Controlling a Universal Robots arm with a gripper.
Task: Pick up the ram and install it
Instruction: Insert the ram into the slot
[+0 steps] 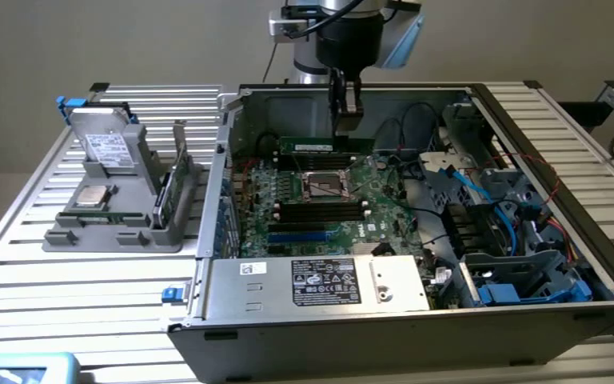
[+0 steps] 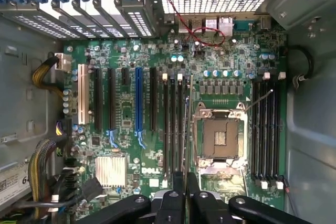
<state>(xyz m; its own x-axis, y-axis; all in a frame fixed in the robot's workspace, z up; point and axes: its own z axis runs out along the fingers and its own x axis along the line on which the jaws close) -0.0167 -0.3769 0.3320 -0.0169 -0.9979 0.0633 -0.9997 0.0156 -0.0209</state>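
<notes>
Nearest me, the gripper (image 2: 186,178) is pinched narrow on the ram (image 2: 188,124), which I hold edge-down above the motherboard (image 2: 124,114), near the black slots (image 2: 172,124). This is the carrying step, I judge. Seating it calls for lining it up with one slot and pressing straight down.

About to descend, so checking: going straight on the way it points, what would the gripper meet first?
The ram held by the gripper would touch first, probably at the black slots beside the CPU socket on the motherboard. Depth and exact alignment with a slot are unclear.
</notes>
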